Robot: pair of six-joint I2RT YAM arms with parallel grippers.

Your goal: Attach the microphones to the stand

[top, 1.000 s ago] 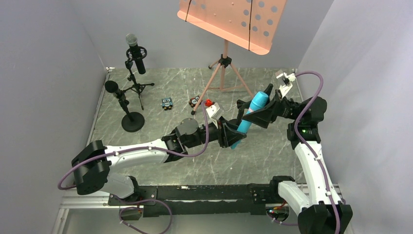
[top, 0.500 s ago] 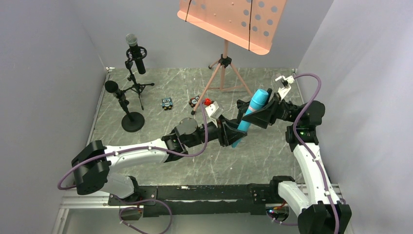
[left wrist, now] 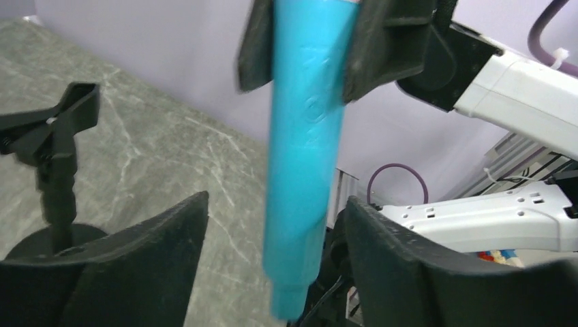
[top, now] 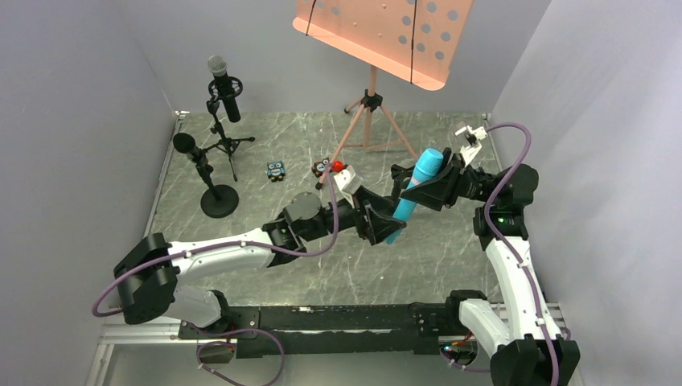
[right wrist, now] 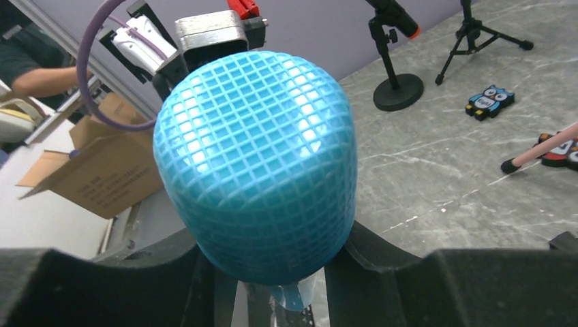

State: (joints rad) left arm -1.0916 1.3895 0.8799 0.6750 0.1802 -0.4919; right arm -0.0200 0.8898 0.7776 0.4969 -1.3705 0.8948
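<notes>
Over the table (top: 265, 145), the mic (top: 429, 163) is clamped in the right gripper (top: 420, 191), the left gripper (left wrist: 276, 262) spread around its tail; it could be dropped by early release.

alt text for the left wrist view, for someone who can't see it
A turquoise microphone hangs nearly vertical in the centre, clamped from above by the right gripper. The left gripper is open, its fingers either side of the microphone's lower end without touching it. An empty black clip stand sits at left on the grey marble table.
</notes>
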